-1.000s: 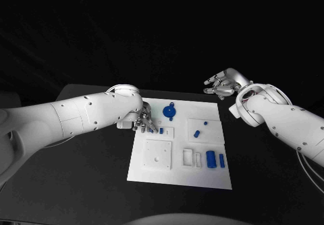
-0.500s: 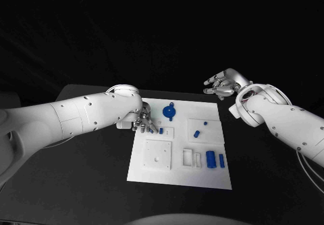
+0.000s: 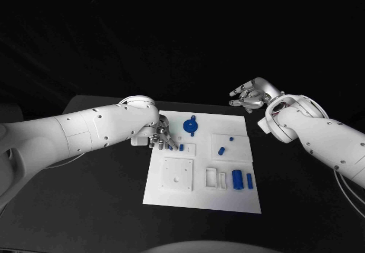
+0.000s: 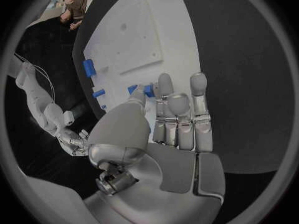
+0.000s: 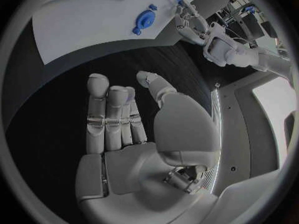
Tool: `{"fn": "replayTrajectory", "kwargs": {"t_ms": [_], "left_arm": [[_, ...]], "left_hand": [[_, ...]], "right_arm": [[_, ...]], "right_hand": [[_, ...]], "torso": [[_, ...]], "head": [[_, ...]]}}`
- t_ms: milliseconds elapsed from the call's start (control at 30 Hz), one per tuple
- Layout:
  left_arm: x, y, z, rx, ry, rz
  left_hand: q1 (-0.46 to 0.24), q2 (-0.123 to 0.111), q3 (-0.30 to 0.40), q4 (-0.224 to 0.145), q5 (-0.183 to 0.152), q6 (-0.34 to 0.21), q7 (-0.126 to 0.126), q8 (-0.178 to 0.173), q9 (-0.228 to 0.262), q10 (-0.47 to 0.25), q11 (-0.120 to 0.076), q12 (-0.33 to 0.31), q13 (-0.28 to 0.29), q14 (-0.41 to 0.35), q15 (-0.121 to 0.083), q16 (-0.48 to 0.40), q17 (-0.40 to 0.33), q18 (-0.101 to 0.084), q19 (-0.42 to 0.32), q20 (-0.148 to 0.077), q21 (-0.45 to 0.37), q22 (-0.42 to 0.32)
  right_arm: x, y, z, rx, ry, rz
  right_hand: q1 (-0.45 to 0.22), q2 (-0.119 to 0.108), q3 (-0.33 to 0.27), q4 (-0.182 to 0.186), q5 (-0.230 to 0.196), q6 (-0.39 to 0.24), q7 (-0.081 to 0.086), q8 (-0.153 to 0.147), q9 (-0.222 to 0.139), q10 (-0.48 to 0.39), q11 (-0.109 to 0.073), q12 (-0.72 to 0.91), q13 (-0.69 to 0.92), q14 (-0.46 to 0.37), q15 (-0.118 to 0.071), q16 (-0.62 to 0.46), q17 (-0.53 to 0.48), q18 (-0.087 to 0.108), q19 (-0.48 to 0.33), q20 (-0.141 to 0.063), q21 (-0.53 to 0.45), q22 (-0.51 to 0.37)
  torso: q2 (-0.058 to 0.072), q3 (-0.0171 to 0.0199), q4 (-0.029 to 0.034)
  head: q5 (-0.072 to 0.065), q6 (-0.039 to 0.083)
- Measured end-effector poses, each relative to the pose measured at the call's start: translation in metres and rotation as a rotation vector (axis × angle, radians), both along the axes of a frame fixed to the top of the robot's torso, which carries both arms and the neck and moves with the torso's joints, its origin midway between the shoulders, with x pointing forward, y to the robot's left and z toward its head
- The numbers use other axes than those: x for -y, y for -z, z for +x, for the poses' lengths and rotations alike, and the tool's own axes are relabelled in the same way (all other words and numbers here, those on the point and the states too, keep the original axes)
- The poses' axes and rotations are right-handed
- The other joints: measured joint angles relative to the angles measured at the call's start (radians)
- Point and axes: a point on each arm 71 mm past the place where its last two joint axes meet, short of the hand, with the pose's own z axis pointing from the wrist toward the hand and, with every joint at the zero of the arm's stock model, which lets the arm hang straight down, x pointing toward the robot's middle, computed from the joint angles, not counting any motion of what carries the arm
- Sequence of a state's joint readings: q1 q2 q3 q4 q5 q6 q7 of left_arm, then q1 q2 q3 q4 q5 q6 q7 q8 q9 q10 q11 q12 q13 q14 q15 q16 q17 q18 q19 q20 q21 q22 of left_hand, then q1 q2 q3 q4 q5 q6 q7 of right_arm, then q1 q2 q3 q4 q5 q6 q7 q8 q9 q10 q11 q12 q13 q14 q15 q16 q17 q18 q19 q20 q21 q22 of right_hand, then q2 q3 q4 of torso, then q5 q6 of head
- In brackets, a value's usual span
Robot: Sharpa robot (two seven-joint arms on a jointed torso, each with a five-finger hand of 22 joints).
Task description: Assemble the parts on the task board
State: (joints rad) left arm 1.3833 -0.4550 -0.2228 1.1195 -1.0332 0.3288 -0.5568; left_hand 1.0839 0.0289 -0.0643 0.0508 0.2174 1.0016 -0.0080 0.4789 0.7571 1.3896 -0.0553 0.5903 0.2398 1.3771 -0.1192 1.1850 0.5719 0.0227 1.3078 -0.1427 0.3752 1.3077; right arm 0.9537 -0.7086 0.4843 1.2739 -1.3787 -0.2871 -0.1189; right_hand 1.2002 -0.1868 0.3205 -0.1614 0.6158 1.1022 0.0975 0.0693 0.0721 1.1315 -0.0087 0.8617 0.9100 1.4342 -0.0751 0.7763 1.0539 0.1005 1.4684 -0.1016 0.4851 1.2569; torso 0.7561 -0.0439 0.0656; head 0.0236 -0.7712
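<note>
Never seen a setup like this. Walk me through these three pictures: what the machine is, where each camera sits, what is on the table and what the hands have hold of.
It is a robot with two white arms, each ending in a silver hand. One picture looks down from its head; the two round ones come from cameras at its wrists, behind each hand.

On the black table lies a white board with small blue parts, among them a round blue piece near its far edge and blue pegs near its right side.

The left hand is down at the board's left edge, fingertips at a small blue part; whether it grips it is hard to tell. The right hand hangs off the board, fingers apart, holding nothing.
</note>
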Motion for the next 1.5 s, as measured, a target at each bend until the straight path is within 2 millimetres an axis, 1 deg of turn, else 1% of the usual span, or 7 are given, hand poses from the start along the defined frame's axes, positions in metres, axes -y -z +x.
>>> {"fn": "replayTrajectory", "kwargs": {"t_ms": [67,200,333,533,933,1400,1500], "left_arm": [[-0.001,0.000,0.000,-0.002,-0.005,-0.007],[-0.004,0.000,-0.002,-0.005,-0.014,-0.021],[-0.008,0.001,-0.003,-0.012,-0.024,-0.031],[-0.016,0.005,-0.005,-0.021,-0.040,-0.029],[-0.016,0.005,-0.008,-0.029,-0.055,-0.056],[-0.023,0.004,-0.012,-0.034,-0.082,-0.092],[-0.026,0.002,-0.013,-0.034,-0.083,-0.094]], "left_hand": [[-0.008,-0.008,-0.006,0.006,-0.018,0.000,0.000,0.000,-0.026,-0.003,0.003,0.000,0.000,-0.004,0.004,0.000,0.000,0.000,-0.003,0.003,0.000,0.000],[-0.024,-0.103,0.079,0.093,-0.138,0.000,0.000,0.000,-0.123,-0.012,0.012,0.000,0.000,-0.009,0.009,0.000,-0.005,0.000,-0.003,0.011,-0.004,0.000],[-0.025,-0.155,0.103,0.164,-0.162,0.000,0.000,0.000,-0.197,-0.014,0.014,0.003,0.000,-0.009,0.009,0.000,-0.007,0.000,-0.003,0.011,-0.004,0.000],[-0.028,-0.162,0.102,0.191,-0.163,-0.025,0.030,-0.056,-0.236,-0.014,0.014,0.004,-0.001,-0.009,0.009,0.000,-0.007,0.000,-0.003,0.011,-0.008,0.000],[-0.014,0.000,0.011,0.016,-0.067,-0.046,0.058,-0.059,-0.240,-0.014,0.014,0.004,-0.001,-0.009,0.009,0.000,-0.010,0.000,0.000,0.014,-0.008,0.000],[-0.009,0.005,-0.002,0.002,-0.063,-0.045,0.055,-0.097,-0.241,-0.014,0.014,0.004,-0.001,-0.009,0.009,0.000,-0.011,0.000,0.000,0.014,-0.008,0.000],[0.000,0.008,-0.001,0.001,-0.059,-0.051,0.046,-0.098,-0.301,-0.014,0.014,0.004,-0.001,-0.009,0.009,0.000,-0.011,0.000,0.000,0.014,-0.008,0.000]], "right_arm": [[0.000,0.000,0.000,0.000,0.000,0.000],[0.000,0.000,0.000,0.000,0.001,-0.001],[0.001,0.000,0.000,-0.001,0.001,-0.001],[0.001,0.000,0.000,-0.001,0.002,-0.001],[0.002,0.001,0.000,-0.003,0.002,-0.002],[0.003,0.001,0.000,-0.004,0.003,-0.003],[0.004,0.001,0.000,-0.004,0.004,-0.004]], "right_hand": [[0.000,0.000,0.000,0.000,0.000,0.000,0.000,0.000,0.000,0.000,0.000,0.000,0.000,0.000,0.000,0.000,0.000,0.000,0.000,0.000,0.000,0.000],[0.000,0.000,0.000,0.000,0.000,0.000,0.000,0.000,0.000,0.000,0.000,0.000,0.000,0.000,0.000,0.000,0.000,0.000,0.000,0.000,0.000,0.000],[0.000,0.000,0.000,0.000,0.000,0.000,0.000,0.000,0.000,0.000,0.000,0.000,0.000,0.000,0.000,0.000,0.000,0.000,0.000,0.000,0.000,0.000],[0.000,0.000,0.000,0.000,0.000,0.000,0.000,0.000,0.000,0.000,0.000,0.000,0.000,0.000,0.000,0.000,0.000,-0.001,0.000,0.000,0.000,0.000],[0.000,0.000,0.003,-0.003,0.000,0.000,0.000,0.000,0.000,0.000,0.000,0.000,-0.001,0.000,0.000,0.000,0.000,-0.001,0.000,0.000,0.000,0.003],[0.000,0.000,0.003,-0.003,0.000,0.000,0.000,0.000,0.000,0.000,0.000,0.000,-0.001,0.000,0.000,0.000,0.000,-0.001,0.000,0.000,0.000,0.003],[0.000,0.000,0.003,-0.003,0.000,0.000,0.000,0.000,0.000,0.000,0.000,0.000,-0.001,0.000,0.000,0.000,0.000,-0.001,0.000,0.000,0.000,0.003]], "torso": [[0.000,0.0000,0.0001],[0.000,0.0000,0.0007],[0.000,-0.0003,0.0012],[-0.001,-0.0007,0.0012],[0.000,-0.0007,0.0012],[0.000,-0.0001,0.0001],[0.000,0.0001,0.0002]], "head": [[0.000,0.000],[0.000,0.001],[-0.001,0.002],[-0.001,0.002],[0.002,0.005],[0.002,0.010],[0.001,0.011]]}}
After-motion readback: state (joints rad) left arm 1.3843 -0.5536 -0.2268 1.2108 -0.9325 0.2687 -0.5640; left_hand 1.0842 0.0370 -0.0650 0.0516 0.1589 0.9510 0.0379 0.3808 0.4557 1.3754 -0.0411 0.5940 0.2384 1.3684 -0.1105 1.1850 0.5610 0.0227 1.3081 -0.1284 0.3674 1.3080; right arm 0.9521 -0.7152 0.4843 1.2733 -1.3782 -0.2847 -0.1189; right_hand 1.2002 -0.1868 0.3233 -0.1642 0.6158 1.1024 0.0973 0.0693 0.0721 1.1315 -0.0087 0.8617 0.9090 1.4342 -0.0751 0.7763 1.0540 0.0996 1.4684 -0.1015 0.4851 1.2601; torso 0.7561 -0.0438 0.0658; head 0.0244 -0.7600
